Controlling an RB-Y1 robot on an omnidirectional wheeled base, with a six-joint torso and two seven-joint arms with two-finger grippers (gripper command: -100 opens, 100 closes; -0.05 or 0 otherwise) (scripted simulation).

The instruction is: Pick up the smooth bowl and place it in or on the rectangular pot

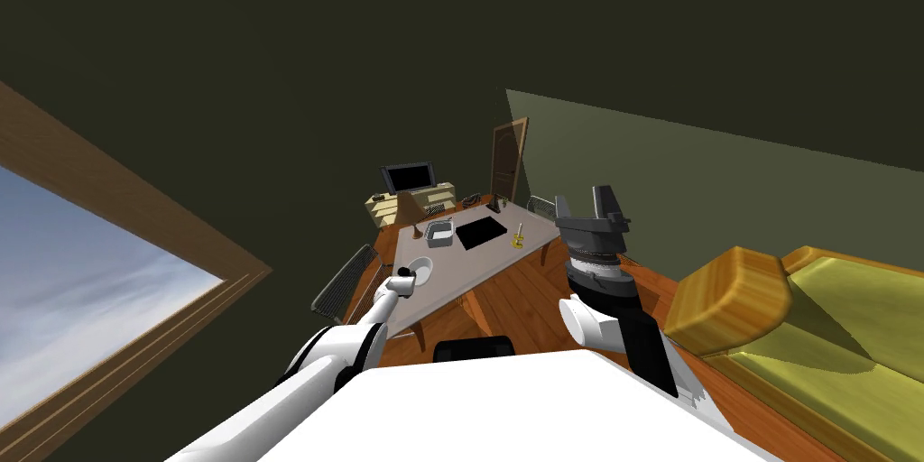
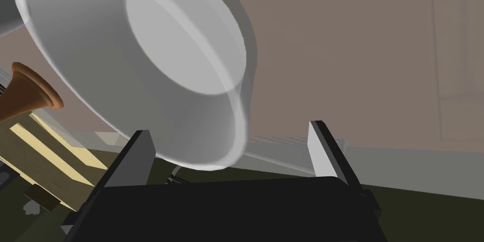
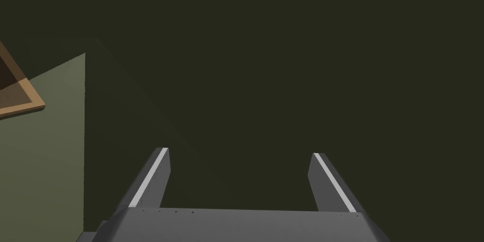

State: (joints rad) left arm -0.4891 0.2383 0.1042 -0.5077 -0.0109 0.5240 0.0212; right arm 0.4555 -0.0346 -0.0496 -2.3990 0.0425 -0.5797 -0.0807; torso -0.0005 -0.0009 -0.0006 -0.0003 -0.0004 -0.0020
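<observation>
The smooth white bowl (image 1: 420, 268) sits at the near end of a grey table (image 1: 505, 244). A grey rectangular pot (image 1: 439, 232) stands a little farther along the same table. My left gripper (image 1: 404, 278) has reached the bowl's near side. In the left wrist view the bowl (image 2: 142, 64) looms close, and its rim lies between the open fingers (image 2: 139, 151), nearer to one of them and not pressed by either. My right gripper (image 1: 592, 203) is raised off to the right of the table, fingers open and empty (image 3: 238, 173).
On the table are also a black mat (image 1: 480, 232), a small yellow object (image 1: 518, 238) and a brown lamp (image 1: 414, 213), whose base (image 2: 33, 92) is close to the pot. A mesh chair (image 1: 343, 283) stands at the table's left. A yellow-green sofa (image 1: 812, 321) lies to the right.
</observation>
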